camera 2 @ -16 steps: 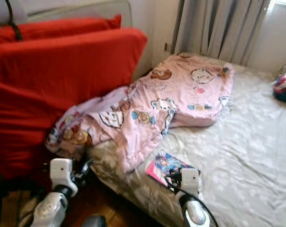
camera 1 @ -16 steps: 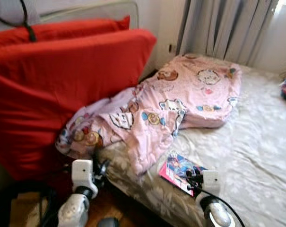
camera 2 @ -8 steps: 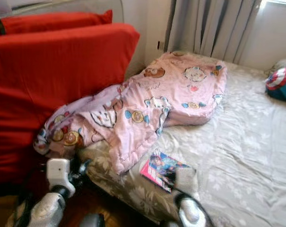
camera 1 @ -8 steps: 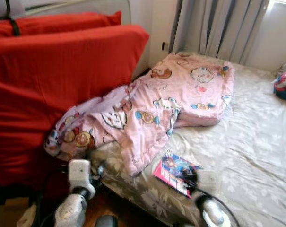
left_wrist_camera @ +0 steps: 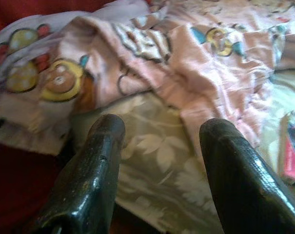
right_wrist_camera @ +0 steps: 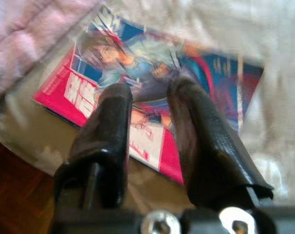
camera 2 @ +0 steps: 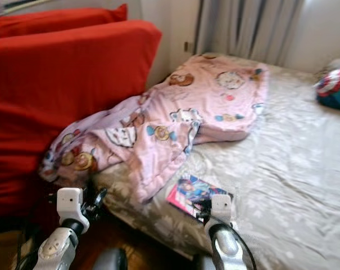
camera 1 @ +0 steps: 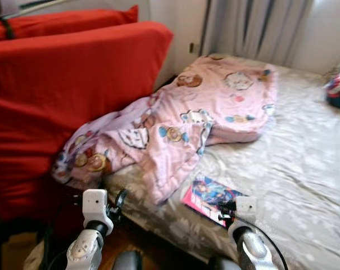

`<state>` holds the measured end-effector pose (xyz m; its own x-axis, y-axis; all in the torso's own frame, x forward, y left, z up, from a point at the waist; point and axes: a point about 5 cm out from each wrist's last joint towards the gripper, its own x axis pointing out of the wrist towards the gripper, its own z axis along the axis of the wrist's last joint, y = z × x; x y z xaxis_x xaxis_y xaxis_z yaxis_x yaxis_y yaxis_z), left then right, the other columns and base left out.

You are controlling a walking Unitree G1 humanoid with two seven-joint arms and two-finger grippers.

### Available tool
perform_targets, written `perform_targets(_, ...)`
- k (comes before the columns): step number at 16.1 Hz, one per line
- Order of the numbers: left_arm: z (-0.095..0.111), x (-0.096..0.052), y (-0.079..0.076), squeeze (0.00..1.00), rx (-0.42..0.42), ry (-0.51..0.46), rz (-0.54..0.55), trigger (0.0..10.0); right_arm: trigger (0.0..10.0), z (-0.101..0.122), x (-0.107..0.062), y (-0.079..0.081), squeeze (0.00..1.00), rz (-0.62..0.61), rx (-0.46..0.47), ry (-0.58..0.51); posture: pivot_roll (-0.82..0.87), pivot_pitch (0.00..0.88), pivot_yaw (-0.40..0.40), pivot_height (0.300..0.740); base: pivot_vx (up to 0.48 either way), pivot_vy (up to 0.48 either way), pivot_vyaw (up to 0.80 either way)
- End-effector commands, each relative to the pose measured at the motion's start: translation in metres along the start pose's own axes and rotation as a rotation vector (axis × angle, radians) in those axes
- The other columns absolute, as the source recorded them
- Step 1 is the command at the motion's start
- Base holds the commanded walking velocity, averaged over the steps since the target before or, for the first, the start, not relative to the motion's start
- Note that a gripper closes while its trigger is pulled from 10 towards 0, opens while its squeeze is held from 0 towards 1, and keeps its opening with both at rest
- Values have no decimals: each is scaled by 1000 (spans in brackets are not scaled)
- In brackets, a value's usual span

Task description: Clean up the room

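A pink cartoon-print blanket (camera 1: 175,124) lies crumpled across the bed's left part and hangs over its near edge. A glossy comic magazine (camera 1: 206,194) with a pink and blue cover lies flat on the grey floral sheet (camera 1: 293,169), close to the bed's front edge. My right gripper (camera 1: 226,212) hovers over the magazine's near end; in the right wrist view the right gripper (right_wrist_camera: 149,90) is open above the cover (right_wrist_camera: 152,63) with nothing between the fingers. My left gripper (camera 1: 116,202) stands open (left_wrist_camera: 162,129) before the bed edge, just below the hanging blanket (left_wrist_camera: 152,58).
Big red cushions (camera 1: 63,84) lean upright left of the bed, touching the blanket. Grey curtains (camera 1: 254,28) hang behind the bed. A round red, white and blue cushion (camera 1: 338,90) lies at the far right. Dark wooden floor (camera 1: 133,242) shows below the bed edge.
The camera has shifted slightly and the picture is blurrier. My right wrist, higher before, is now lower at the magazine's near end. The left arm has moved too.
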<state>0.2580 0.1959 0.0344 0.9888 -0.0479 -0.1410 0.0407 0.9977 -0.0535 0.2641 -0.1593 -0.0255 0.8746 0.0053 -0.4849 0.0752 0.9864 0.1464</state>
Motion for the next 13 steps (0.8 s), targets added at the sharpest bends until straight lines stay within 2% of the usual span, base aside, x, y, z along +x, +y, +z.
perform_targets(1, 11, 6, 4, 0, -13, -32, 10, 10000, 10000, 0, 1, -12, 0, -62, 64, 35, 78, 89, -20, 611, 0, 0, 0)
perform_targets(2, 13, 8, 6, 0, -6, -35, 12, 10000, 10000, 2, 3, -14, 925, -78, 88, 56, 85, 100, -18, 611, 0, 0, 0)
perform_targets(3, 15, 9, 7, 0, -5, -38, 14, 10000, 10000, 5, 5, -15, 1000, -95, 128, 56, 95, 117, -14, 611, 0, 0, 0)
perform_targets(4, 22, 10, 11, 0, 5, -47, 14, 10000, 10000, 13, 8, -23, 1000, -160, 212, 57, 105, 156, -6, 611, 0, 0, 0)
perform_targets(7, 25, 5, 15, 0, 16, -48, 10, 10000, 10000, 22, 11, -31, 1000, -197, 246, 49, 119, 208, 6, 611, 0, 0, 0)
perform_targets(11, 20, -10, 13, 0, 18, -15, 0, 10000, 10000, 30, 9, -53, 1000, -281, 302, 37, 127, 247, 15, 611, 0, 0, 0)
perform_targets(12, 19, -13, 12, 0, 19, -8, -6, 10000, 10000, 30, 9, -55, 0, -287, 320, 37, 128, 257, 17, 611, 0, 0, 0)
perform_targets(13, 18, -15, 12, 0, 19, -2, -9, 10000, 10000, 31, 9, -56, 0, -291, 333, 37, 128, 263, 19, 611, 0, 0, 0)
